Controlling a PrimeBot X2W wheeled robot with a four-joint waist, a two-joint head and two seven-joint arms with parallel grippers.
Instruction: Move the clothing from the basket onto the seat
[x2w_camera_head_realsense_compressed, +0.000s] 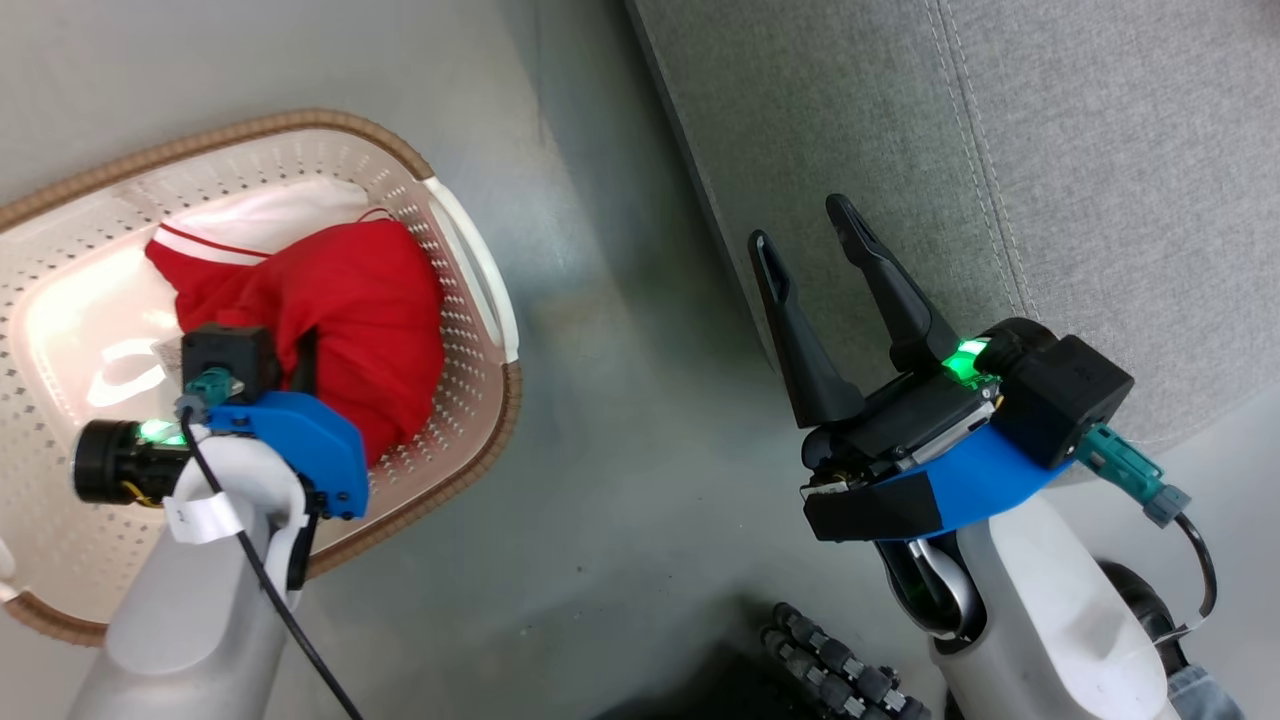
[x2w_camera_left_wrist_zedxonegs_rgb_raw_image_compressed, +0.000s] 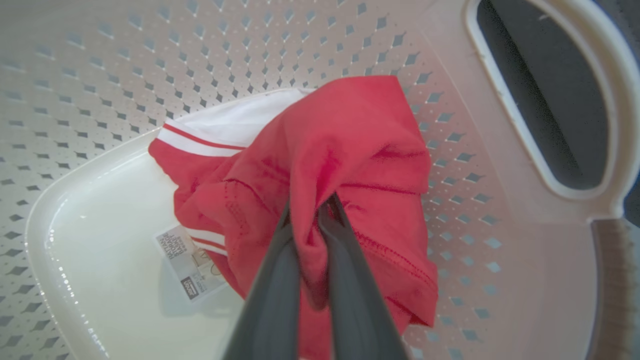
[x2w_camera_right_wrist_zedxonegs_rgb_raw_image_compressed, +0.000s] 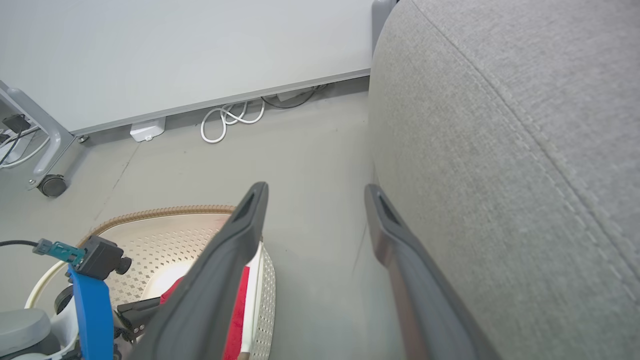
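Observation:
The red clothing (x2w_camera_head_realsense_compressed: 360, 300) lies bunched in the cream perforated basket (x2w_camera_head_realsense_compressed: 300, 122) on the floor at the left of the head view. My left gripper (x2w_camera_left_wrist_zedxonegs_rgb_raw_image_compressed: 312, 210) is down inside the basket, shut on a fold of the plain red fabric (x2w_camera_left_wrist_zedxonegs_rgb_raw_image_compressed: 350, 150). Beneath that fold lies red cloth with white stripes (x2w_camera_left_wrist_zedxonegs_rgb_raw_image_compressed: 200, 142), and a paper tag (x2w_camera_left_wrist_zedxonegs_rgb_raw_image_compressed: 192, 265) rests on the basket floor. My right gripper (x2w_camera_head_realsense_compressed: 798, 220) hangs open and empty over the floor, beside the front edge of the light-grey seat (x2w_camera_head_realsense_compressed: 1050, 150). Its fingers (x2w_camera_right_wrist_zedxonegs_rgb_raw_image_compressed: 250, 220) are spread wide apart next to the seat's side (x2w_camera_right_wrist_zedxonegs_rgb_raw_image_compressed: 500, 150).
Grey floor (x2w_camera_head_realsense_compressed: 600, 400) separates the basket from the seat. The basket's white side handle (x2w_camera_left_wrist_zedxonegs_rgb_raw_image_compressed: 615, 100) faces the seat. By the far wall lie a coiled white cable (x2w_camera_right_wrist_zedxonegs_rgb_raw_image_compressed: 230, 120) and a caster wheel (x2w_camera_right_wrist_zedxonegs_rgb_raw_image_compressed: 51, 185). My dark base (x2w_camera_head_realsense_compressed: 830, 670) is at the bottom.

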